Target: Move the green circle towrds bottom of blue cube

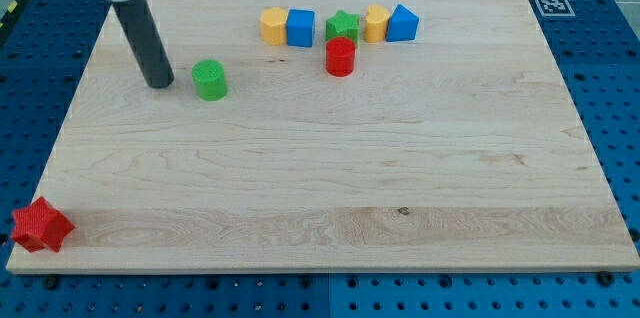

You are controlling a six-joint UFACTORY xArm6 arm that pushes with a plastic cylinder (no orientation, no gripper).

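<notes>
My tip: my tip point(159, 83) sits on the board point(320, 188), just beside the green circle point(210, 79), at its 9 o'clock.
Claw: there is none, only a rod, so nothing can be grabbed.
Green circle: at about 8 o'clock from the blue cube point(300, 28), well apart from it.
Done: I think nothing much yet.
Left: push the circle toward 3 o'clock until it sits at the cube's 6 o'clock.
Watch out: the red block point(341, 57) is near that spot.

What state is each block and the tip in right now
My tip: just left of the green circle, small gap.
Green circle: upright, alone.
Blue cube: touching yellow block.
Red cylinder: upright, below green star.
Red star: at board's bottom-left corner.
</notes>
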